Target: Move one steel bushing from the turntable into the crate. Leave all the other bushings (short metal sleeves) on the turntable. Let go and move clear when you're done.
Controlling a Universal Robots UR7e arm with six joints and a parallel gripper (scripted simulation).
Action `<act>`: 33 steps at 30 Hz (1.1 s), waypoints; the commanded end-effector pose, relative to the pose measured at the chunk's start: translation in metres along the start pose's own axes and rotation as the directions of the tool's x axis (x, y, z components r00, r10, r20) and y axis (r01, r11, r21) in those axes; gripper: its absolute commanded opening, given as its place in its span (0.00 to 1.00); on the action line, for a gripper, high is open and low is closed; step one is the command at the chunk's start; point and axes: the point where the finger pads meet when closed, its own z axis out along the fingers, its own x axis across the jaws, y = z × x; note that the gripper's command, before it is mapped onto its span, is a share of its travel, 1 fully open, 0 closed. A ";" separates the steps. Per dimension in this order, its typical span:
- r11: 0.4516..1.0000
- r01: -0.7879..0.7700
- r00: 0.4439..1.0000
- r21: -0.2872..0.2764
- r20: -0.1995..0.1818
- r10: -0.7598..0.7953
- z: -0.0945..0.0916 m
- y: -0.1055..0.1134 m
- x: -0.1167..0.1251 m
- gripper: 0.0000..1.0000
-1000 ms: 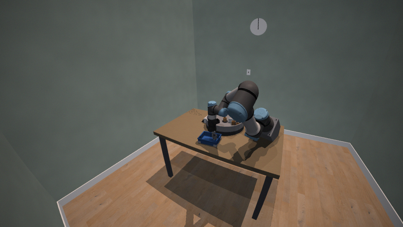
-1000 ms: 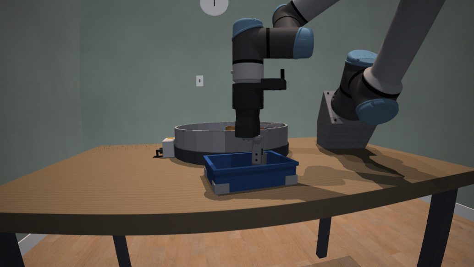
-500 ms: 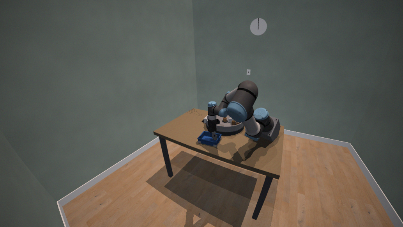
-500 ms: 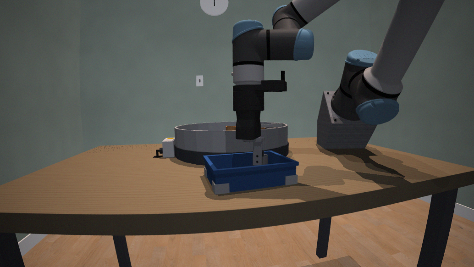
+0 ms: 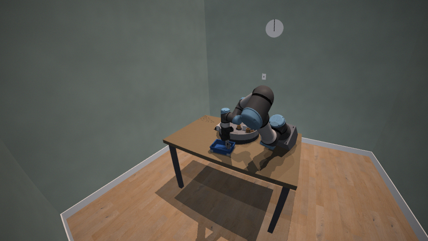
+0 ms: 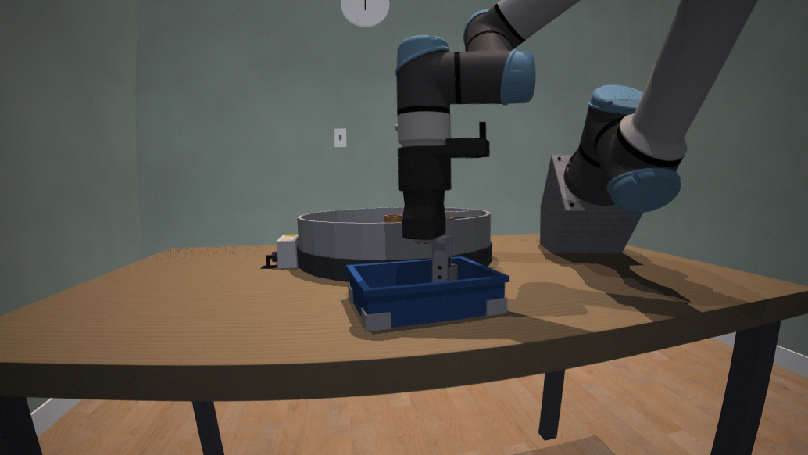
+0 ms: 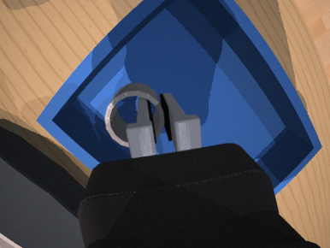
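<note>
My gripper (image 7: 156,109) is shut on the wall of a grey steel bushing (image 7: 130,113) and holds it low inside the blue crate (image 7: 188,85). In the exterior view the fingers (image 6: 441,265) reach down below the rim of the crate (image 6: 427,291); the bushing is mostly hidden there by the fingers and the crate wall. In the top view the gripper (image 5: 226,143) stands over the crate (image 5: 222,146). The grey turntable (image 6: 392,234) stands just behind the crate. Two brownish bushings (image 5: 238,127) (image 5: 248,129) sit on the turntable (image 5: 239,133).
A small white box (image 6: 287,251) sits at the turntable's left side. The arm's grey base block (image 6: 584,217) stands on the table to the right. The table's front edge is close to the crate.
</note>
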 end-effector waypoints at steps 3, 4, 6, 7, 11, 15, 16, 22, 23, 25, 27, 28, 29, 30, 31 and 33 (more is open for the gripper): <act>1.000 -0.002 1.000 0.005 0.000 0.002 0.002 -0.001 0.000 0.00; 1.000 0.000 1.000 0.000 0.000 0.000 0.001 0.000 0.000 0.00; 1.000 -0.001 1.000 0.003 0.000 0.001 0.002 0.000 0.000 0.00; 1.000 -0.001 1.000 0.004 0.000 0.001 0.003 0.000 0.000 0.00; 1.000 -0.002 1.000 0.005 0.000 0.002 0.003 0.000 0.000 0.00; 1.000 -0.002 1.000 0.005 0.000 0.002 0.003 0.000 0.000 0.00; 1.000 -0.002 1.000 0.005 0.000 0.002 0.003 0.000 0.000 0.00; 1.000 -0.002 1.000 0.003 0.000 0.002 0.003 0.001 0.000 0.00; 1.000 -0.002 1.000 0.004 0.000 0.002 0.004 0.001 0.000 0.00; 1.000 -0.002 1.000 0.005 0.000 0.002 0.005 0.001 0.000 0.00; 1.000 -0.002 1.000 0.005 0.000 0.002 0.005 0.001 0.000 0.00; 1.000 -0.002 1.000 0.005 0.000 0.002 0.005 0.001 0.000 0.00; 1.000 -0.002 1.000 0.005 0.000 0.002 0.005 0.001 0.000 0.00; 1.000 -0.002 1.000 0.005 0.000 0.002 0.005 0.001 0.000 0.00; 1.000 -0.002 1.000 0.005 0.000 0.002 0.005 0.001 0.000 0.00; 1.000 -0.002 1.000 0.005 0.000 0.002 0.005 0.001 0.000 0.00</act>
